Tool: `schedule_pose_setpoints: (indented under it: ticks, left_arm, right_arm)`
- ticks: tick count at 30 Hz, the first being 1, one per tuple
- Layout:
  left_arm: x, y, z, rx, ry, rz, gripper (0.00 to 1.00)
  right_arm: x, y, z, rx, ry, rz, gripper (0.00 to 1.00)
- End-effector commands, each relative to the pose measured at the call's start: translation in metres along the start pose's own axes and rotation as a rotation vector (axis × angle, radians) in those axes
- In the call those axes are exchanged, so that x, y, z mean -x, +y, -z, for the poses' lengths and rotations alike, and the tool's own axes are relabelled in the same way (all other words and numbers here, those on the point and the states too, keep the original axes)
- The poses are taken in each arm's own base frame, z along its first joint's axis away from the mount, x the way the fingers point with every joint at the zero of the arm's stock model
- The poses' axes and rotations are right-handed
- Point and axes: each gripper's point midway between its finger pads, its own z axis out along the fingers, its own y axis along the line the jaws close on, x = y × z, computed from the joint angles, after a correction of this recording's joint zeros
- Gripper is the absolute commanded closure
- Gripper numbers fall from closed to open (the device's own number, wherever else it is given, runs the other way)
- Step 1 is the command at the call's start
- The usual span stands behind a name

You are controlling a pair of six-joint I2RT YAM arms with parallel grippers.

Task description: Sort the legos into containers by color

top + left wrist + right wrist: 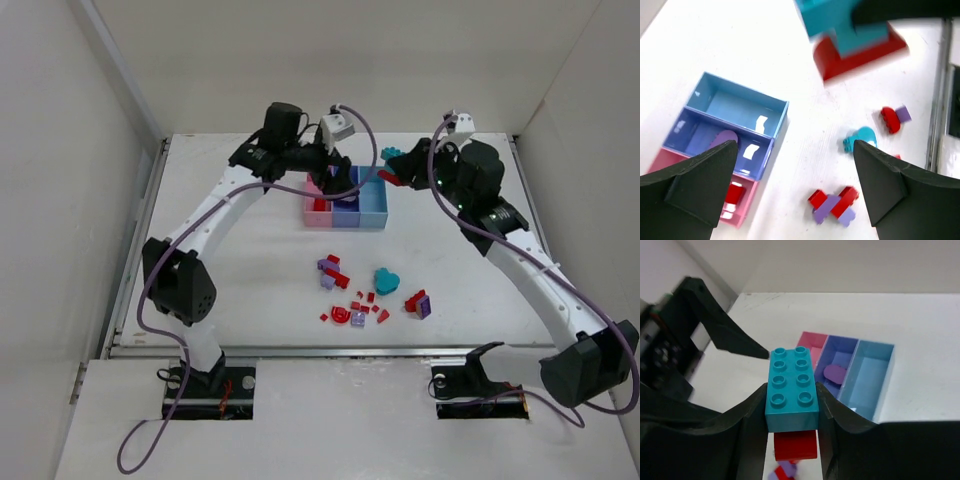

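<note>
Closest to the lens, a teal brick pinched between the fingers of the right gripper, with a red piece stuck to its underside. Held aloft near the light blue bin, probably for a drop there by colour; the red hanger-on likely in need of pulling off first, or else bound for the wrong bin. Over the row's other end, by the pink bin, the left gripper, spread wide and empty, perhaps placed to help split the pair. Already inside: a lilac piece in the purple-blue bin, a red one in the pink. Loose on the worktop, well apart from the bins: a teal heart and small red and lilac bits, not yet sorted.
</note>
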Motion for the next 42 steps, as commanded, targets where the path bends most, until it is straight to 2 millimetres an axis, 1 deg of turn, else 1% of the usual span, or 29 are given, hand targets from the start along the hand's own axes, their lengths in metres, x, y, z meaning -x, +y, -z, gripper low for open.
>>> schedule_pose_setpoints:
  ticks: [1, 2, 3, 4, 5, 6, 7, 9, 10, 11, 14, 15, 16, 18, 19, 20, 22, 23, 25, 26, 28, 30, 31, 32, 34, 35, 37, 41, 42]
  left_arm:
    - [0.037, -0.054, 0.046, -0.224, -0.156, -0.229, 0.0]
    - [0.031, -0.057, 0.045, -0.245, -0.159, -0.239, 0.0]
    - [0.031, -0.06, 0.044, -0.265, -0.168, -0.244, 0.0]
    - [0.033, -0.06, 0.047, -0.279, -0.183, -0.25, 0.0]
    - [0.038, -0.066, 0.052, -0.329, -0.214, -0.256, 0.0]
    - [0.041, -0.072, 0.054, -0.363, -0.23, -0.257, 0.0]
    - [0.043, -0.072, 0.059, -0.383, -0.249, -0.268, 0.0]
    - [0.05, -0.081, 0.063, -0.437, -0.281, -0.294, 0.0]
    - [0.049, -0.078, 0.06, -0.438, -0.283, -0.292, 0.0]
    - [0.054, -0.076, 0.059, -0.431, -0.302, -0.313, 0.0]
    - [0.059, -0.076, 0.058, -0.432, -0.319, -0.281, 0.0]
    - [0.061, -0.078, 0.061, -0.431, -0.323, -0.289, 0.0]
    - [0.052, -0.073, 0.059, -0.426, -0.31, -0.263, 0.0]
    - [0.049, -0.075, 0.06, -0.426, -0.31, -0.263, 0.0]
    - [0.053, -0.074, 0.061, -0.423, -0.322, -0.277, 0.02]
    - [0.048, -0.074, 0.058, -0.426, -0.318, -0.253, 0.03]
    - [0.059, -0.077, 0.062, -0.428, -0.347, -0.232, 0.06]
    - [0.06, -0.079, 0.064, -0.431, -0.356, -0.219, 0.1]
    - [0.066, -0.079, 0.064, -0.428, -0.376, -0.192, 0.12]
    - [0.076, -0.087, 0.068, -0.444, -0.402, -0.185, 0.12]
    - [0.082, -0.09, 0.071, -0.451, -0.412, -0.168, 0.12]
    - [0.079, -0.094, 0.073, -0.481, -0.399, -0.158, 0.13]
    - [0.081, -0.098, 0.077, -0.488, -0.401, -0.168, 0.13]
    - [0.082, -0.102, 0.08, -0.496, -0.403, -0.18, 0.13]
    - [0.077, -0.109, 0.084, -0.528, -0.393, -0.192, 0.13]
    - [0.076, -0.11, 0.085, -0.538, -0.389, -0.195, 0.13]
    - [0.075, -0.117, 0.091, -0.557, -0.386, -0.209, 0.09]
    - [0.074, -0.118, 0.091, -0.548, -0.391, -0.216, 0.08]
    - [0.076, -0.116, 0.09, -0.532, -0.397, -0.212, 0.11]
  right_arm:
    - [0.028, 0.03, 0.017, 0.296, -0.097, 0.253, 1.0]
    - [0.027, 0.036, 0.02, 0.353, -0.093, 0.28, 1.0]
    - [0.022, 0.049, 0.027, 0.457, -0.075, 0.31, 1.0]
    - [0.019, 0.054, 0.024, 0.495, -0.059, 0.321, 1.0]
    - [0.017, 0.059, 0.025, 0.535, -0.051, 0.342, 1.0]
    - [0.013, 0.07, 0.03, 0.615, -0.029, 0.349, 1.0]
    - [0.016, 0.076, 0.032, 0.653, -0.029, 0.357, 1.0]
    - [0.011, 0.083, 0.031, 0.719, -0.005, 0.368, 1.0]
    - [0.007, 0.089, 0.034, 0.778, 0.0, 0.378, 1.0]
    - [0.007, 0.091, 0.031, 0.798, 0.008, 0.369, 1.0]
    - [0.014, 0.1, 0.035, 0.84, -0.007, 0.344, 1.0]
    - [0.02, 0.103, 0.041, 0.847, -0.032, 0.353, 1.0]
    - [0.024, 0.106, 0.045, 0.854, -0.056, 0.361, 1.0]
    - [0.032, 0.114, 0.06, 0.871, -0.154, 0.398, 1.0]
    - [0.034, 0.114, 0.063, 0.866, -0.18, 0.4, 1.0]
    - [0.037, 0.117, 0.065, 0.854, -0.213, 0.402, 1.0]
    - [0.037, 0.124, 0.068, 0.858, -0.228, 0.4, 1.0]
    - [0.037, 0.124, 0.068, 0.858, -0.228, 0.399, 1.0]
    - [0.032, 0.129, 0.067, 0.875, -0.212, 0.384, 1.0]
    - [0.031, 0.129, 0.067, 0.875, -0.212, 0.384, 1.0]
    - [0.029, 0.128, 0.064, 0.873, -0.199, 0.372, 1.0]
    - [0.029, 0.128, 0.064, 0.873, -0.199, 0.371, 1.0]
    - [0.026, 0.125, 0.061, 0.857, -0.196, 0.363, 1.0]
    - [0.026, 0.125, 0.063, 0.857, -0.197, 0.364, 1.0]
    - [0.024, 0.121, 0.059, 0.835, -0.2, 0.363, 1.0]
    - [0.023, 0.121, 0.062, 0.835, -0.201, 0.363, 1.0]
    - [0.023, 0.121, 0.062, 0.835, -0.201, 0.363, 1.0]
    - [0.019, 0.12, 0.059, 0.841, -0.188, 0.361, 1.0]
    - [0.018, 0.123, 0.057, 0.849, -0.183, 0.358, 1.0]
